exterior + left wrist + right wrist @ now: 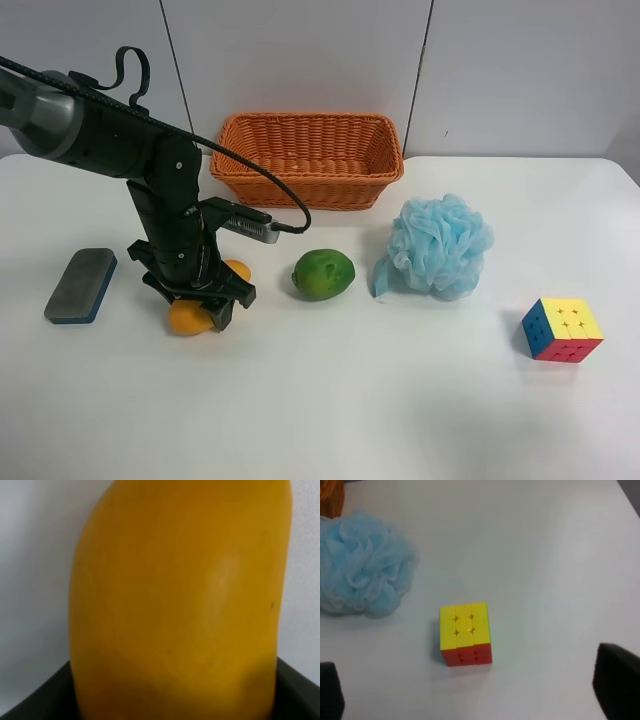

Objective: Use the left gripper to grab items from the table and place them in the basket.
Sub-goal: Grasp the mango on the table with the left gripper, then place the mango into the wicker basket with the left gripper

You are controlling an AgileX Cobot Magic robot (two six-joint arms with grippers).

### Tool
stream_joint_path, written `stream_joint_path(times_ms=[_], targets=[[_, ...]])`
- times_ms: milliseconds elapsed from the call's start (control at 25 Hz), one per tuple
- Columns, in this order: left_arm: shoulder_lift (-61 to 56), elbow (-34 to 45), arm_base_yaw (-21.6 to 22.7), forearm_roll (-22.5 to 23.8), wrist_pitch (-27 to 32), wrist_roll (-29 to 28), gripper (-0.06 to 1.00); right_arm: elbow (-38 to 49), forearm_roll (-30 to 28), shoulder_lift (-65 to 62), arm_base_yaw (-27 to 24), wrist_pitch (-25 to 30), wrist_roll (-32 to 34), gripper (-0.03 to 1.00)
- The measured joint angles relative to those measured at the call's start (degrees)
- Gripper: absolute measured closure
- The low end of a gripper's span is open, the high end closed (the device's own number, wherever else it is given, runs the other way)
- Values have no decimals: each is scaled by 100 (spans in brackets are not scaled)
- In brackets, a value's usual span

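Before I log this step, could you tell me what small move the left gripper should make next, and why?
Probably lift the fruit off the table. The left gripper straddles the mango, which lies on the table and fills the left wrist view; the jaws have closed on it.

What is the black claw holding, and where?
The left gripper sits around the middle of the mango; it now grips it.

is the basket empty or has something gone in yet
Empty, as far as shows: the basket shows only bare weave inside, and the mango, green fruit, pouf, cube and eraser all lie outside it.
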Motion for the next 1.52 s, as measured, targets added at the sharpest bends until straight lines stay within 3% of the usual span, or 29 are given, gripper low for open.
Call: stream_joint_path(times_ms=[200,480,600,1040,1360,1520], targets=[[-84,-378,0,66,526,0,34,0,0,0,0,0,0,-2],[-212,-1763,0,158,2312,0,34,0,0,0,0,0,0,-2],[-214,-2416,0,158,2719,0,34,0,0,0,0,0,0,-2],[-43,-4265,34,204,2788,-21,34,0,0,0,0,0,0,-2],[748,-5437,354,198,2788,171,34,0,0,0,0,0,0,-2],[1130,-5829,450,158,2385,195,34,0,0,0,0,0,0,-2]])
